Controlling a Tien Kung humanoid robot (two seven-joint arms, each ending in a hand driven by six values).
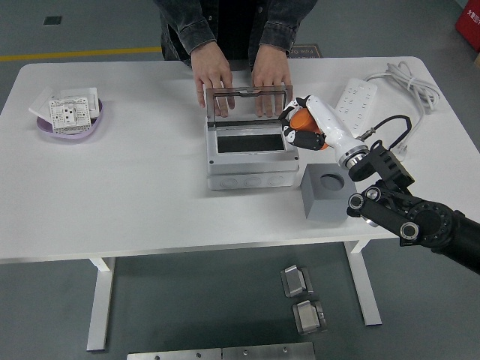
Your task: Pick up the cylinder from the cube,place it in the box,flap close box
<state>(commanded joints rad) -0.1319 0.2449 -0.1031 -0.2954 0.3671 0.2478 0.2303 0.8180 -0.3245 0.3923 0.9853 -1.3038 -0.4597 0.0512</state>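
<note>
My right hand (pixel 298 124) is shut on the orange cylinder (pixel 301 120) and holds it in the air by the right edge of the grey box (pixel 251 156). The box stands open, its clear lid (pixel 248 102) upright and its dark inside showing. The grey cube (pixel 328 193) sits to the box's right with its round hole empty. A person at the far side rests both hands (pixel 212 72) on the table behind the lid. My left arm does not show.
A white power strip (pixel 352 103) with its cable (pixel 405 86) lies at the back right. A purple dish (pixel 69 121) holding white socket plates sits at the far left. Metal parts lie on the floor under the table.
</note>
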